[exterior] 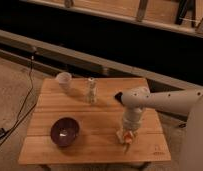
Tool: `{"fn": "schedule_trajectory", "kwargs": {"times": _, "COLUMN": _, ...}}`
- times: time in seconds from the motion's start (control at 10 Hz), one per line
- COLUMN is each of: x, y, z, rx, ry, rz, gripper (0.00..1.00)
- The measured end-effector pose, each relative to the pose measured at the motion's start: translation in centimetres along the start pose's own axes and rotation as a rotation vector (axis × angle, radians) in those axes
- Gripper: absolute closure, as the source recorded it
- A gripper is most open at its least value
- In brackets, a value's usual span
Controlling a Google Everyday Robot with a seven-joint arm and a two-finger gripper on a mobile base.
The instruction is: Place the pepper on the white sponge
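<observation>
One view only, cam looking down on the wooden table [95,112]. Pincer [128,137] hung vertical at the arm's end, nose down near the table's front edge; couldn't tell if it was clamped or released. Pepper [127,142] sat right at its tip, directly below: a small orange-red sliver, greenish end hanging down. White sponge [120,134] lay under the pincer, a pale block mostly hidden, peeking out on the side toward the purple bowl [64,132]. Judgement: placing step, approx. done. To do it well: lower till pepper rests on sponge centre, release gently, lift straight up w/o dragging it off. Bowl well apart from pincer; ribbed bottle [91,91] & white cup [63,80] farther off, toward the far edge.
</observation>
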Motion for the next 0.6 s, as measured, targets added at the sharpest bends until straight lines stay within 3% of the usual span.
{"fn": "schedule_trajectory", "kwargs": {"times": 0.6, "x": -1.8, "y": -0.8, "z": 0.5, "rx": 0.013, "ry": 0.009, "rz": 0.017, "gripper": 1.0}}
